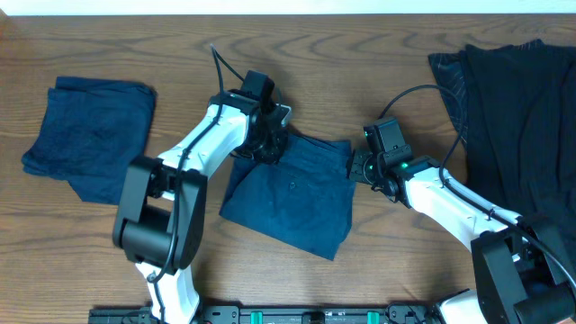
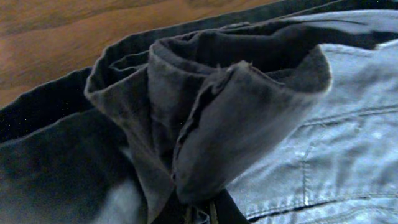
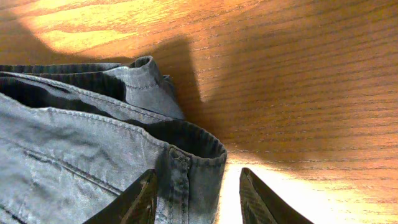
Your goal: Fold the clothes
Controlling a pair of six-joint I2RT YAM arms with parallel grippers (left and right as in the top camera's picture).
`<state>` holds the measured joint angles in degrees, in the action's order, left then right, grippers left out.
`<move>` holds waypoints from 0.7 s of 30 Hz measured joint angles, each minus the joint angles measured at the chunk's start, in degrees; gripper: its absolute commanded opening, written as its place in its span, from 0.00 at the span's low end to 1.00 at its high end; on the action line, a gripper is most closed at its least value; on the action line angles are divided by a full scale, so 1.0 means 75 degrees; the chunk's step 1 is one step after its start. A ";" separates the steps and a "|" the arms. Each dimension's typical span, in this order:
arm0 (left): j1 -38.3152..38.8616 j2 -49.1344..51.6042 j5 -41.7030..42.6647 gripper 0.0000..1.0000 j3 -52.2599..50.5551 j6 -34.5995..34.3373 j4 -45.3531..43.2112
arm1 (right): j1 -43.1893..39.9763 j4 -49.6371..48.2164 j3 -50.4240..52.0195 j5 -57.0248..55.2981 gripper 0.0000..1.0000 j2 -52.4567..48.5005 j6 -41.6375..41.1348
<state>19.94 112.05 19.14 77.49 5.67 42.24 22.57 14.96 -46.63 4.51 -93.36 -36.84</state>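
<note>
A dark navy garment (image 1: 288, 193) of the clothes lies partly folded at the table's middle. My left gripper (image 1: 267, 144) sits at its upper left corner, shut on a bunched fold of cloth (image 2: 211, 124); the jaws show pinched at the bottom of the left wrist view (image 2: 202, 213). My right gripper (image 1: 357, 166) is at the garment's upper right corner and stands open. In the right wrist view the stitched hem (image 3: 193, 168) lies between the right gripper's (image 3: 199, 199) fingers, one finger over the cloth and the other over bare wood.
A folded navy garment (image 1: 90, 135) rests at the left. A heap of dark clothes (image 1: 513, 108) covers the table's right back corner, close behind my right arm. Bare wooden table (image 1: 378, 63) shows between them.
</note>
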 measured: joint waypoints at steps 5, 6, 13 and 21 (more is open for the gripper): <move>0.0006 -0.0597 0.0000 0.06 -0.0009 -0.0073 0.0047 | 0.0000 0.0003 0.0000 0.0082 0.37 0.0000 0.0061; 0.0003 -0.0731 0.0000 0.06 -0.0009 -0.0099 0.0055 | 0.0000 0.0003 0.0000 0.0152 0.37 0.0000 0.0128; 0.0003 -0.1096 -0.0009 0.06 -0.0009 -0.0303 0.0335 | -0.0160 -0.0769 0.0029 0.0402 0.37 0.0000 0.0391; 0.0003 -0.1096 -0.0026 0.06 -0.0017 -0.0385 0.0376 | -0.0912 -0.1734 0.0032 0.0883 0.17 0.0000 0.0743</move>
<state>19.97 103.83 18.94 77.36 2.79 45.06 15.73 1.96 -46.39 11.14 -93.36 -31.27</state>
